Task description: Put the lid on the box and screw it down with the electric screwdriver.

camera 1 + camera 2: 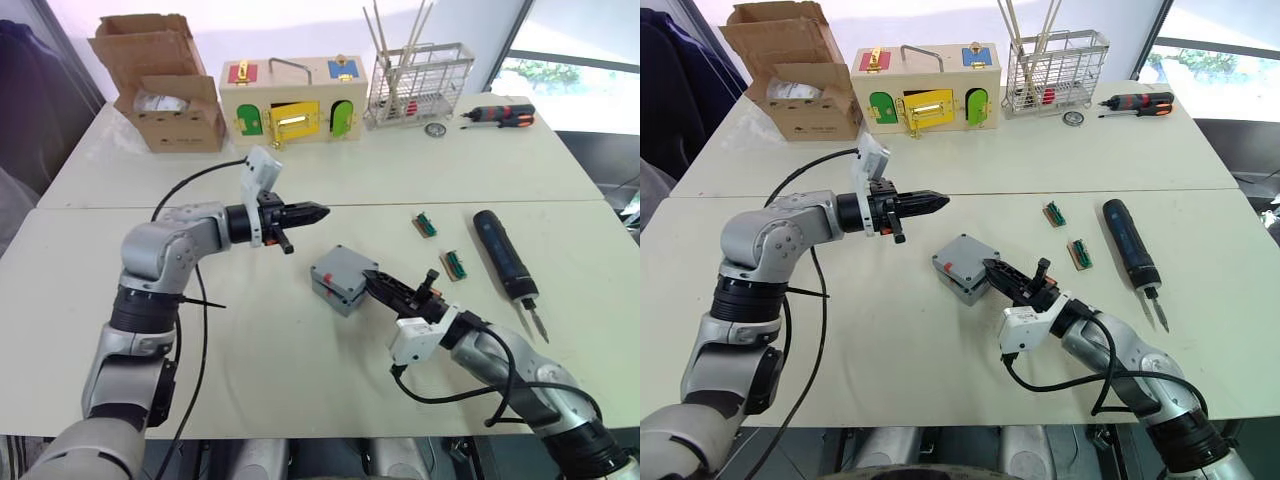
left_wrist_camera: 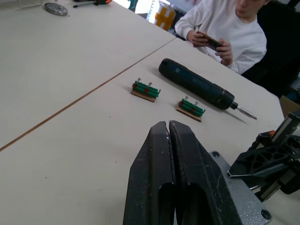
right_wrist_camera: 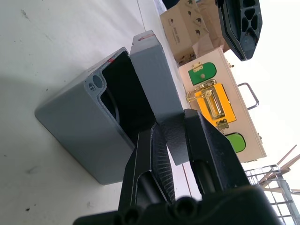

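The right gripper (image 1: 1015, 280) reaches in from the near edge of the white table (image 1: 300, 380) and is clamped on the lid (image 3: 157, 91): in the right wrist view its two black fingers (image 3: 206, 145) pinch the lid's near edge, with the grey cover propped at an angle over the open mouth of the box (image 3: 82, 124), one edge lifted so the dark inside shows. The box (image 1: 338, 280) sits on the table near its middle, a small red mark on its side, and serves as the landmark here.

To the right of the box lie two small green terminal blocks (image 1: 455, 264), one beyond the other (image 1: 426, 224). Further right of those, well apart from the box, the electric screwdriver (image 1: 505, 256) lies flat, its metal bit pointing toward the near edge of the table.

Beyond the box and to its left, the left gripper (image 1: 308, 213) hangs above the table with its fingers (image 2: 161, 173) pressed together, empty, pointing toward the right.

Far beyond the box, along the back of the table, stand an open cardboard box (image 1: 165, 85), a wooden latch box (image 1: 290, 100) with coloured doors, a wire rack (image 1: 418, 85) holding sticks, and a red-and-black screwdriver (image 1: 500, 115). The left wrist view catches a person (image 2: 220, 30) in a white top seated past the table's right end.
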